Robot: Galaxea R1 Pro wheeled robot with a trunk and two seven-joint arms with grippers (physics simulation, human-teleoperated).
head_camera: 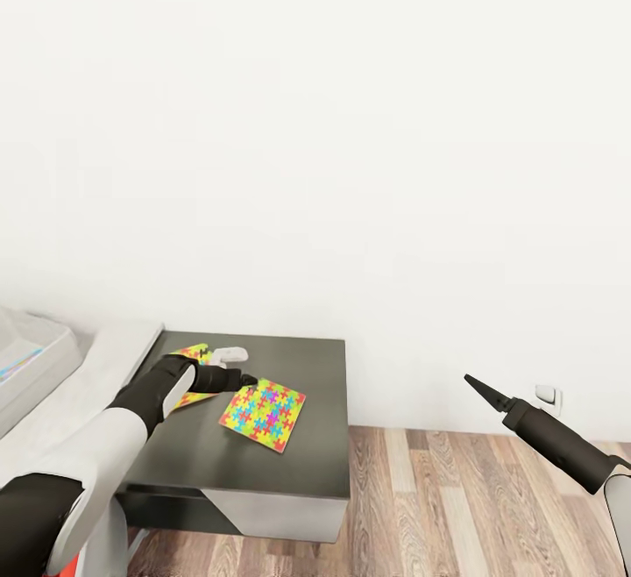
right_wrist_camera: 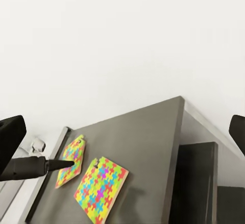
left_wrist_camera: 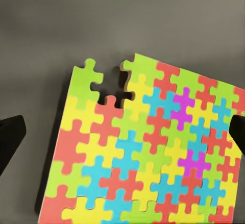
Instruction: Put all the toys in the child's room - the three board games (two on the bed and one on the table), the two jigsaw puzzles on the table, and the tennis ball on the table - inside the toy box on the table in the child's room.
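Left gripper (head_camera: 248, 380) hovered over a jigsaw puzzle (head_camera: 263, 415) on the dark table (head_camera: 298, 463), jaws spread and empty.

In the left wrist view its two dark fingertips (left_wrist_camera: 11, 140) stood wide apart on either side of the puzzle (left_wrist_camera: 148, 152), which lay flat with one piece missing at a corner; whether they touched it I could not tell. A second jigsaw puzzle (head_camera: 194, 353) lay on the same table just behind the left gripper, partly hidden by the arm. The right gripper (head_camera: 478, 387) hung over the wood floor (head_camera: 473, 507), well clear of the table; its fingers stood apart and held nothing. A pale grey box (head_camera: 31, 358) sat beyond the table's left edge.
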